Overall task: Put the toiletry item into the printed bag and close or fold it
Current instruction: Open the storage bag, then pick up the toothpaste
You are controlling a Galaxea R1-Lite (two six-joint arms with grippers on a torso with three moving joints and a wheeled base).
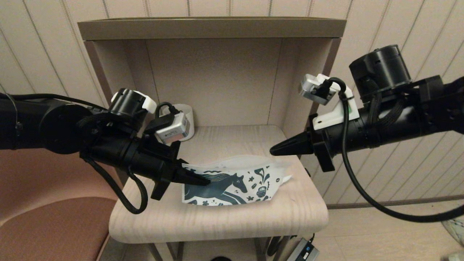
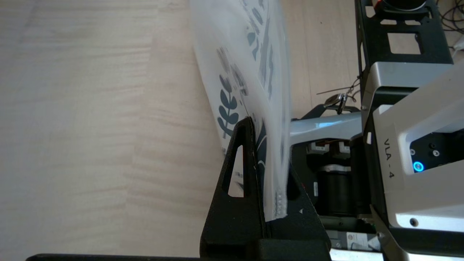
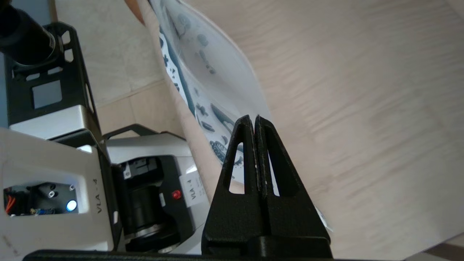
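You had one printed bag (image 1: 232, 185) lying across the wooden table (image 1: 217, 221), its left end raised because the left gripper (image 1: 197, 180) was clamped on that edge, likely to steady it for closing. No toiletry item was visible; it may already have been inside, but you couldn't tell from these views. Your right gripper (image 1: 272, 151) hovered just above the bag's right end with its fingers pressed together, holding nothing. Behind the left arm stood one white mug (image 1: 186, 121), against the shelf's back wall.
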